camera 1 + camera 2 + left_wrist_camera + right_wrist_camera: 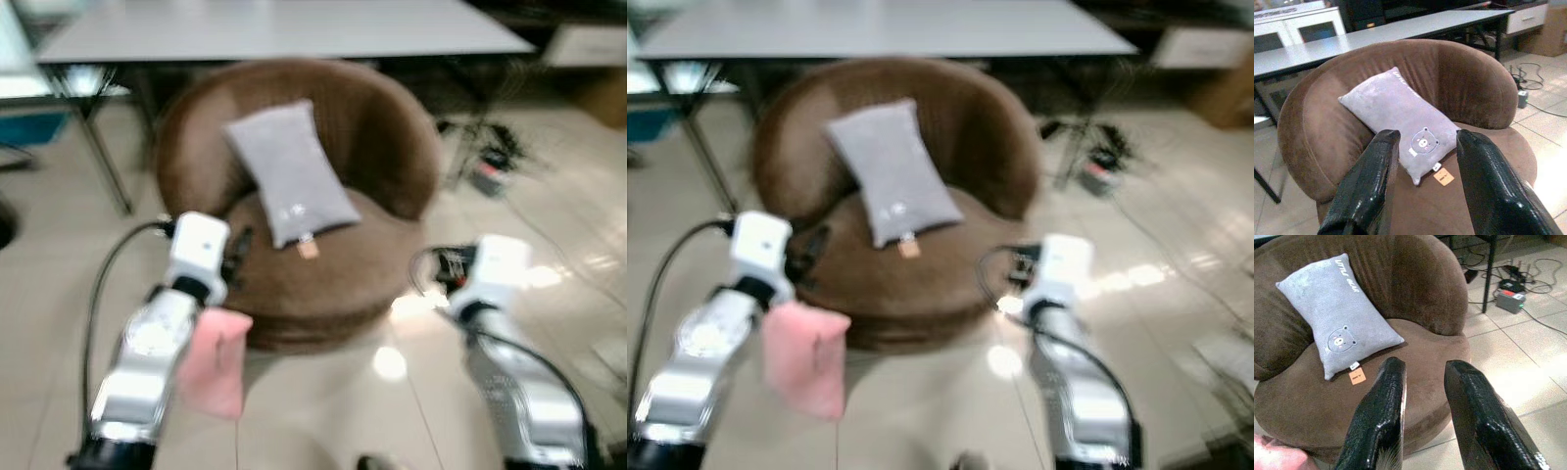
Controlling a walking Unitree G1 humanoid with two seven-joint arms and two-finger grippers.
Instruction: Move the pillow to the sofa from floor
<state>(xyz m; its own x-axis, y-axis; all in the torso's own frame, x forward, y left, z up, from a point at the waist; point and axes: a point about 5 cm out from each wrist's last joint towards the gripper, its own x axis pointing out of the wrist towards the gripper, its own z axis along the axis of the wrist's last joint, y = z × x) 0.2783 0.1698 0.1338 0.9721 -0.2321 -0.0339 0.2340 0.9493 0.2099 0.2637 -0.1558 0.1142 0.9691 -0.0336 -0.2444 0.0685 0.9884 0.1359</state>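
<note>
Pillow (pixel 290 176) leans on the sofa (pixel 392 147) backrest, off the floor, so the move looks done. Both claws, left (pixel 1422 142) and right (pixel 1425 364), hover released before the sofa seat, holding nothing.

Both head views are blurred; pink cloth (pixel 214 360) indistinct.

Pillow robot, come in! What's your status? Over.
Left gripper open, right gripper open, both empty. Pillow on brown sofa, leaning on backrest. Nothing in the way.
</note>
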